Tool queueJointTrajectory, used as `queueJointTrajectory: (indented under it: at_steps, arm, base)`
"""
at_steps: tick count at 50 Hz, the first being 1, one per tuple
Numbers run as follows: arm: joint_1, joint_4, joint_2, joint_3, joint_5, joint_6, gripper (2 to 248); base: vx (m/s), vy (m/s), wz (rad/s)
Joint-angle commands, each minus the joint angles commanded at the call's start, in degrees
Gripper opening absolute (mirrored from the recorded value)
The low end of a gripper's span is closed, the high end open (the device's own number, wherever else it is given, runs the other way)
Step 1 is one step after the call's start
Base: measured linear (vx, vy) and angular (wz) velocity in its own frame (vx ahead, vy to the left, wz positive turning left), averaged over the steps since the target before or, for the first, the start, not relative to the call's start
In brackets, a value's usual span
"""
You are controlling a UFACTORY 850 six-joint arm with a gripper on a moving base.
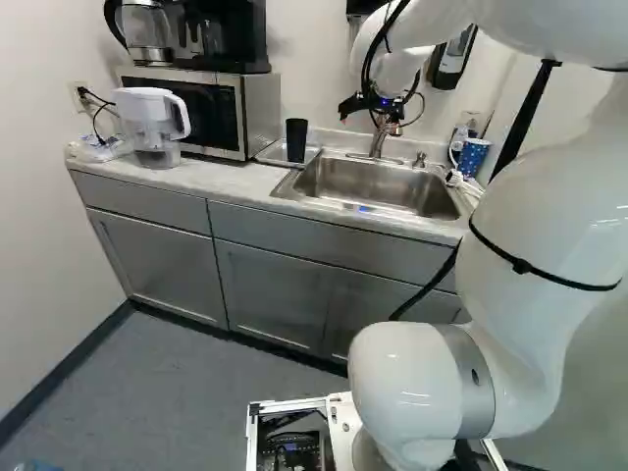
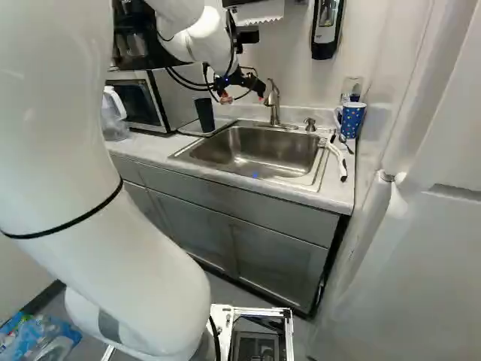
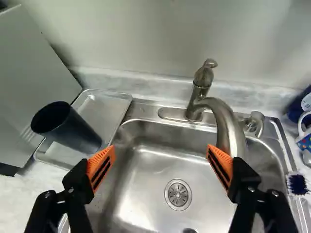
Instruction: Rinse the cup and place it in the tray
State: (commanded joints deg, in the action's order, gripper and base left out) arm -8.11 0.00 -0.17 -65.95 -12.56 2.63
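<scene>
My gripper (image 2: 244, 98) hangs over the sink in the right base view. Seen from the wrist, the gripper (image 3: 160, 158) is open, its orange-padded fingers wide apart with only the steel basin (image 3: 155, 170) beneath. A black cup (image 3: 75, 133) stands upright on the metal tray (image 3: 109, 109), beyond and outside one finger. That same cup (image 1: 296, 139) shows beside the microwave in the left base view. The curved faucet (image 3: 226, 121) rises behind the basin, its spout close to the other finger. I see no water coming from it.
The microwave (image 1: 211, 108) and a water pitcher (image 1: 152, 123) stand on the counter at the tray's side. Across the sink are a blue dotted mug (image 2: 352, 119), a white-handled brush (image 2: 337, 159) and a soap pump (image 2: 310, 124). A soap dispenser (image 2: 327, 26) hangs on the wall.
</scene>
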Motion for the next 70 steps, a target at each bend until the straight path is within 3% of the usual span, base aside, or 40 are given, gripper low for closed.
queueJointTrajectory:
  at_steps: [33,70]
  arm:
    - [-1.0,0.0,5.2,5.1,-7.8,0.0,247]
    - [-5.6,0.0,10.4,10.0,-7.8,0.0,247]
  base:
    - [0.000,0.000,0.000]
    - [0.000,0.000,0.000]
